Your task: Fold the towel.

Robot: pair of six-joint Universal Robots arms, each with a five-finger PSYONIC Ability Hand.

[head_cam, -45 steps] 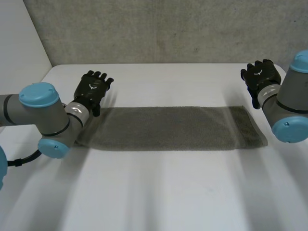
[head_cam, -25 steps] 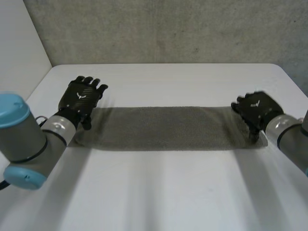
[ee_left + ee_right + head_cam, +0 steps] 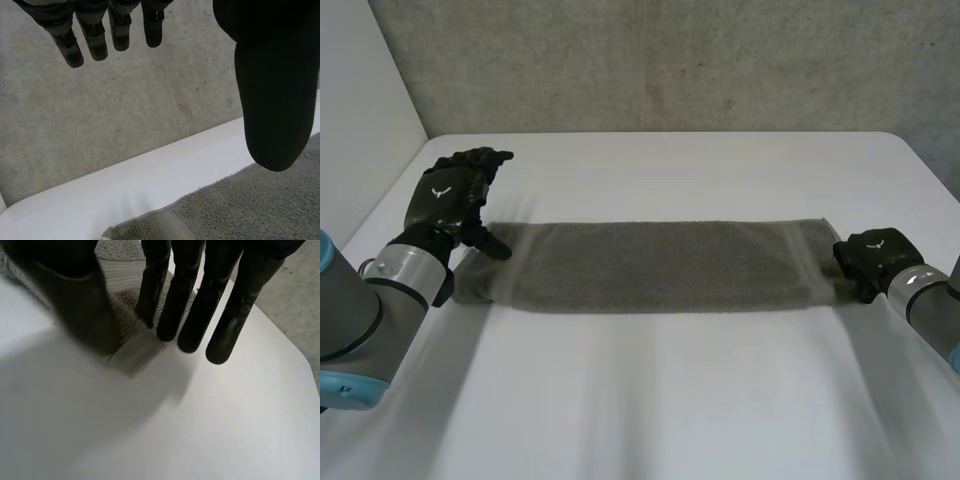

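A long grey towel (image 3: 660, 265) lies flat across the white table (image 3: 670, 400) as a narrow strip. My left hand (image 3: 448, 195) hovers over the towel's left end, open, its fingers (image 3: 95, 35) straight and its thumb (image 3: 270, 90) spread wide above the cloth (image 3: 260, 205). My right hand (image 3: 872, 258) is low at the towel's right end, at the near corner. In the right wrist view its fingers (image 3: 187, 305) are straight and the towel's corner (image 3: 117, 270) lies between the thumb and fingers, which are closing on it.
A grey concrete wall (image 3: 670, 60) runs behind the table's far edge. A white wall (image 3: 360, 110) stands to the left. Bare tabletop stretches in front of the towel.
My right hand has come down from the far right to the towel's right near corner. My left hand has drawn back leftwards and nearer, off the far left corner.
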